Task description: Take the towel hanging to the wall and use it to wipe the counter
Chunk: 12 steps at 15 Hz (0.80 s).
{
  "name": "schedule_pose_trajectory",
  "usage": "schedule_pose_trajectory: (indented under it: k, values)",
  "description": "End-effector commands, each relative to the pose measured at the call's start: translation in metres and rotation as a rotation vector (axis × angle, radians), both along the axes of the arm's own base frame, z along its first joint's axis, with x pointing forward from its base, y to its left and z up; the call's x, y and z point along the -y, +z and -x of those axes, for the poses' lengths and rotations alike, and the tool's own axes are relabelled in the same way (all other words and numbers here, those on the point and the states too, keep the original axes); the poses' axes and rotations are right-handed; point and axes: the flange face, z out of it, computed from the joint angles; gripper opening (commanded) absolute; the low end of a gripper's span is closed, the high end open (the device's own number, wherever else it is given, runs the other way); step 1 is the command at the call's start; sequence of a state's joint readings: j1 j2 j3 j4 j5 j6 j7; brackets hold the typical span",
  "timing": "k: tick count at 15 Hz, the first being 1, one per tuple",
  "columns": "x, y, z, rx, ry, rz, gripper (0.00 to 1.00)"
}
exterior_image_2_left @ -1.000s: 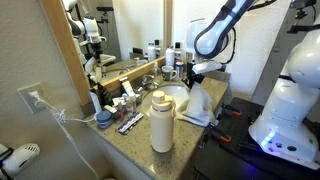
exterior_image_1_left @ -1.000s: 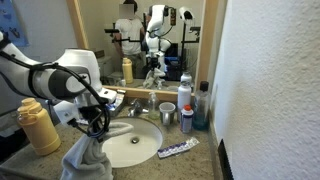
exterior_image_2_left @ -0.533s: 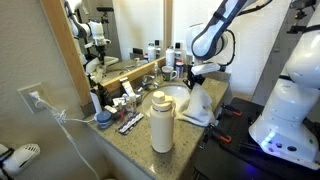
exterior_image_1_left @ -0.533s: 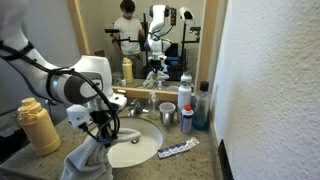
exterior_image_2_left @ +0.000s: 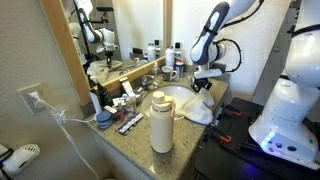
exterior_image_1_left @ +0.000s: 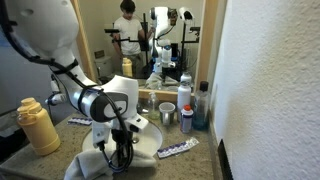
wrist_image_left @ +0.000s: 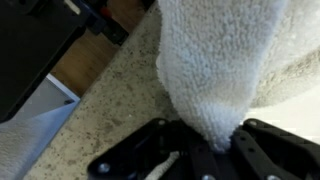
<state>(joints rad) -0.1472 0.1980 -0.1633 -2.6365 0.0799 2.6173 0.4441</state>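
Jaws grip towel [wrist_image_left: 215, 60] by counter [wrist_image_left: 112, 112] edge

- The towel [wrist_image_left: 220, 60] runs off the wrist view's top and right edges; its tip hides where the gripper [wrist_image_left: 213, 148] closes.
- Clutter [exterior_image_2_left: 122, 102] at the counter's [exterior_image_2_left: 130, 143] back edge: bottles and a metal cup.

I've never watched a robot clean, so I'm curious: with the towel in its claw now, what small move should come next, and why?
Probably drag the towel sideways across the counter. The gripper pinches a fold in the wrist view, and the towel lies low by the sink, so wiping looks ready to begin.
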Motion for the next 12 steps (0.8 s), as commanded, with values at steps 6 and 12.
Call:
schedule_pose_trajectory:
  k: [6,12]
  values:
    - [0.018,-0.042,0.026,-0.231,-0.087,-0.197,0.03]
    - [0.007,-0.09,0.016,-0.356,0.092,-0.427,0.03]
